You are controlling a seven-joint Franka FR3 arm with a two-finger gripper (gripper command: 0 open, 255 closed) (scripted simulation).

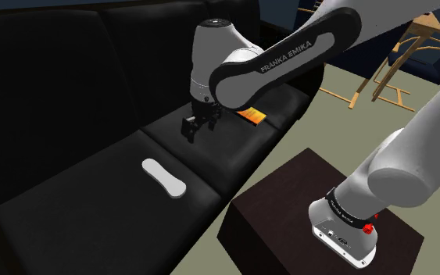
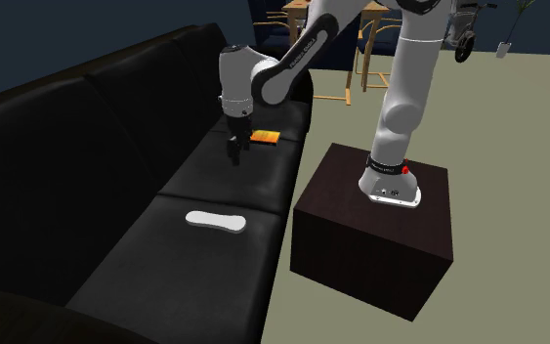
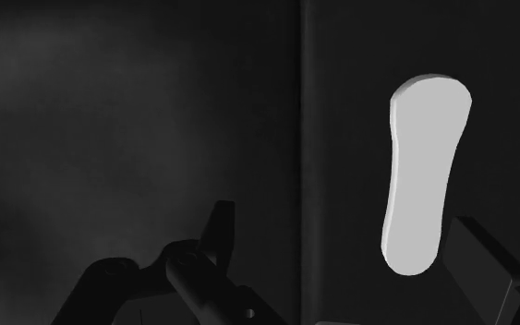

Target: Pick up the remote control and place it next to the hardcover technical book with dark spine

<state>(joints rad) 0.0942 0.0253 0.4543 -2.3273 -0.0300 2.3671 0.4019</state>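
A flat white remote control (image 1: 164, 178) (image 2: 217, 221) lies on the near end seat cushion of a black sofa (image 1: 69, 195). An orange book (image 1: 252, 116) (image 2: 266, 136) rests at the far edge of the middle cushion. My black gripper (image 1: 197, 126) (image 2: 234, 153) hangs just above that middle cushion, between book and remote, close to the seam between the cushions. It is open and holds nothing. In the wrist view the remote (image 3: 424, 171) lies beyond the seam, ahead of the gripper (image 3: 350, 268) and nearer one fingertip (image 3: 484, 263), apart from it.
The dark brown stand box (image 1: 288, 203) (image 2: 360, 225) sits right in front of the sofa's end cushion. Wooden furniture (image 1: 390, 70) stands on the floor beyond the armrest. The sofa backrest (image 2: 87, 107) rises behind the cushions.
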